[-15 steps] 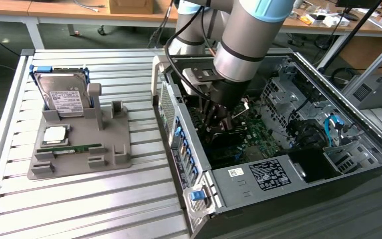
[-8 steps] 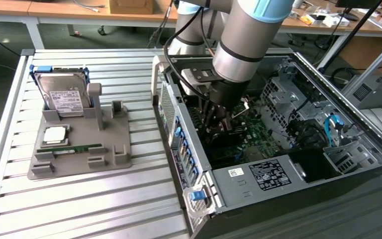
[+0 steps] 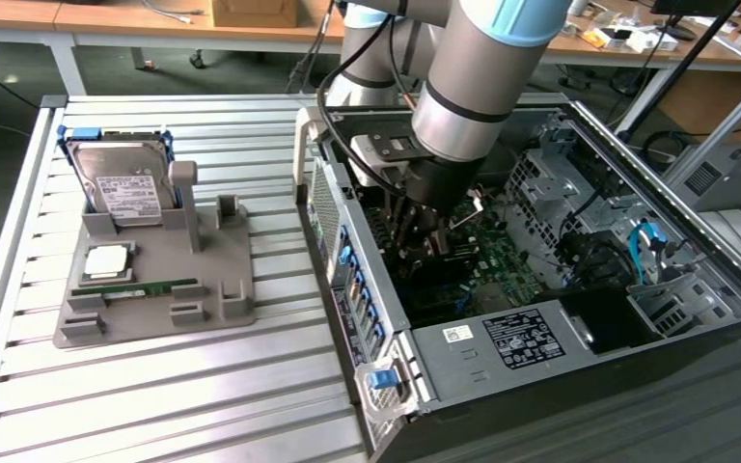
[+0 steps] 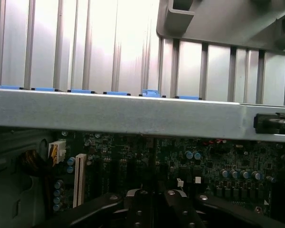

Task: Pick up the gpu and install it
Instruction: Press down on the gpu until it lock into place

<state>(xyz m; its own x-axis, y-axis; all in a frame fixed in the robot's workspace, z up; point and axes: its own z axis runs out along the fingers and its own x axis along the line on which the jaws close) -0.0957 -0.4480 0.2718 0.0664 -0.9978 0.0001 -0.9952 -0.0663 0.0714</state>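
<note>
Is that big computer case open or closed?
Open. The computer case lies on its side with the panel off, so the green motherboard shows and the robot arm reaches inside.

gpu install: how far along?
Done: gpu off the tray, which holds the hard drive and memory stick. In hand: pincer shut on the thin gpu edge, inside the case over the motherboard. Left: seating; no slot contact visible.

High exterior view over computer case (image 3: 538, 289); wrist view close above its motherboard (image 4: 190, 161).
</note>
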